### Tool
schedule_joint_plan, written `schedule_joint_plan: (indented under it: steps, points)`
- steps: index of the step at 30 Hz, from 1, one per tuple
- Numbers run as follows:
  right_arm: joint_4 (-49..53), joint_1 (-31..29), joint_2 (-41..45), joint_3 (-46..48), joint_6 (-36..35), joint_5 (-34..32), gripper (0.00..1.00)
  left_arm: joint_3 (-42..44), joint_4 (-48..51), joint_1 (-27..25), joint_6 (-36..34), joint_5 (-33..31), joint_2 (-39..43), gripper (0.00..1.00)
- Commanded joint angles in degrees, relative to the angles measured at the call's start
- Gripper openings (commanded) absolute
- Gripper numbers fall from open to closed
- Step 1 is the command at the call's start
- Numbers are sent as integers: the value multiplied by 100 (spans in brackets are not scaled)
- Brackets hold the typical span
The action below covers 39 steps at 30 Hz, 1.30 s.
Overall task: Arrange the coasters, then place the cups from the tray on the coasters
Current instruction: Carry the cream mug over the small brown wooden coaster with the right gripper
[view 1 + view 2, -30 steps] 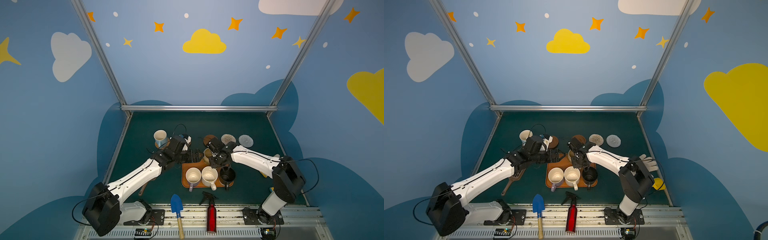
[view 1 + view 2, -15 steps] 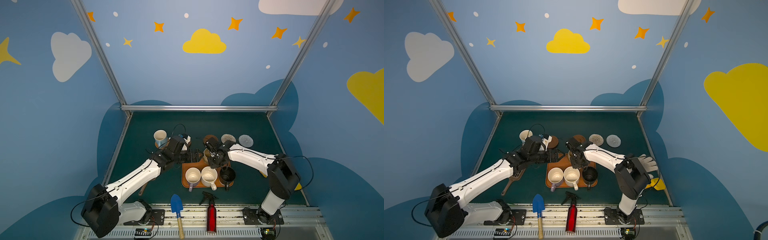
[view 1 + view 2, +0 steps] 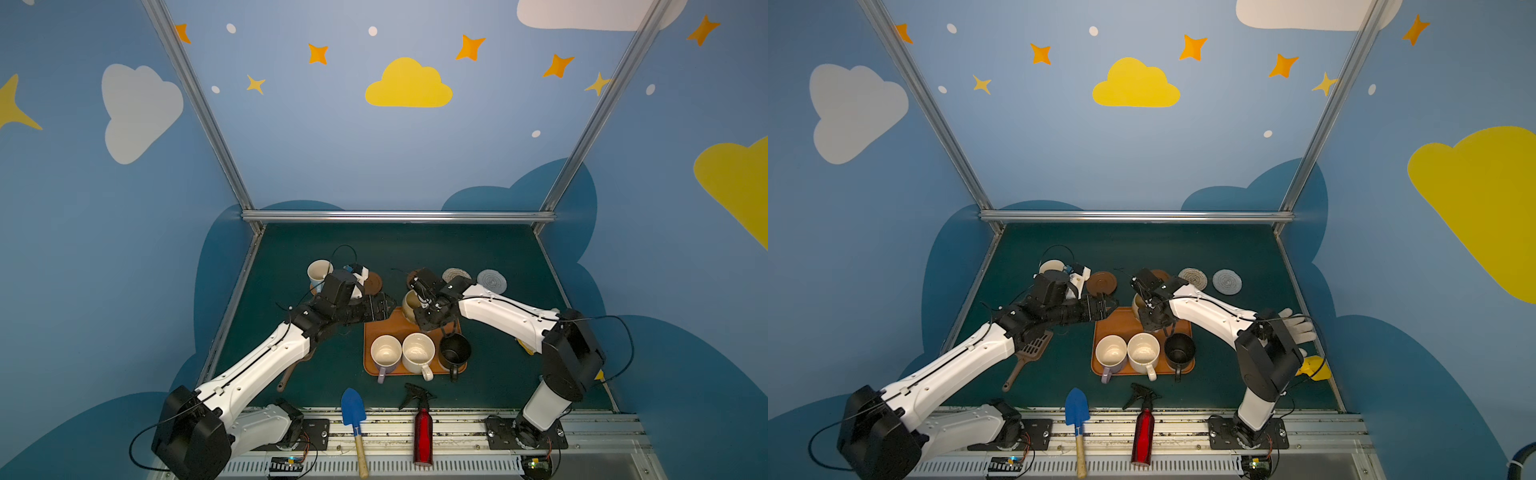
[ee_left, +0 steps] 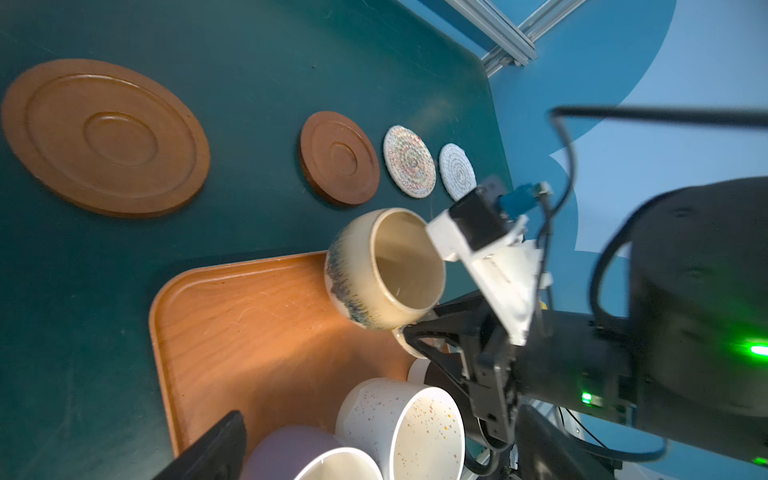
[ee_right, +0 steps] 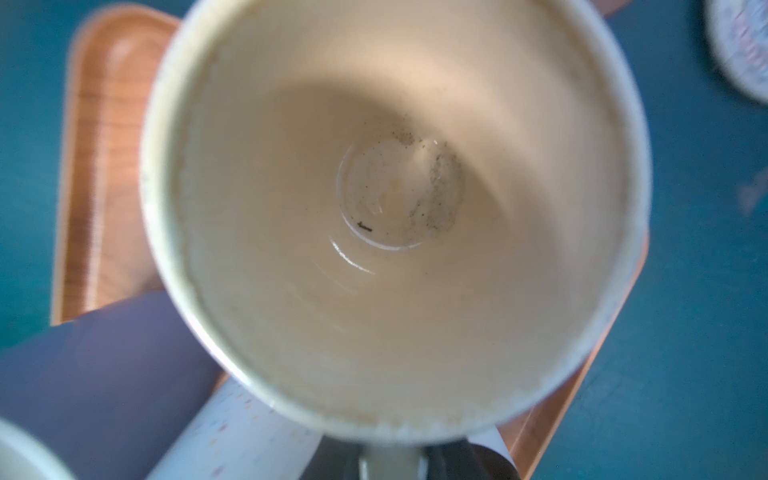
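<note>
The right fingers (image 4: 417, 332) are clamped on the handle of the tan-yellow mug (image 4: 374, 270). The mug tilts over the far edge of the tray (image 4: 249, 324), just short of a bare dark brown coaster (image 4: 338, 158). The left fingers (image 3: 384, 306) gape wide and empty beside the tray's far corner, with open desk (image 3: 415, 249) beyond.

— From where are both top views taken?
— From high above the near edge of the counter (image 3: 415, 249), facing down and towards the back wall, from far off; nearly the same whole scene is shared.
— And the wrist views?
— The left one is aimed from behind its jaws across the tray (image 4: 249, 324) at the tan-yellow mug (image 4: 357, 266). The right one is held close above that mug, at its jaws, facing straight into it. Mug and tray are shared by all four.
</note>
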<state>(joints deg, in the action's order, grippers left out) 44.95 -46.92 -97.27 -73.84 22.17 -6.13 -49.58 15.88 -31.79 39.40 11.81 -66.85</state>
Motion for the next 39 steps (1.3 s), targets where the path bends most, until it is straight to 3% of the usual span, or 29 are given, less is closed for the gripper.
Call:
schedule_joint_plan:
  steps: [1,12,17,28,33,39]
  points:
    - [-83,1,341,-302,-73,-29,0,65,116,55,-81,-4,98,99]
    - [297,-104,-527,-1864,-150,73,0,-186,747,659,-265,-249,579,99]
    - [993,-135,-1518,-3352,147,-45,0,-274,932,1159,-243,-161,737,99]
    - [2198,-221,-3623,-6521,878,-29,0,-285,881,1298,-149,-335,518,99]
    - [2253,-230,-4164,-7153,1091,129,0,-294,942,1387,-158,-483,463,99]
    - [1675,-268,-4279,-6902,986,192,0,-132,806,1417,-147,-399,370,99]
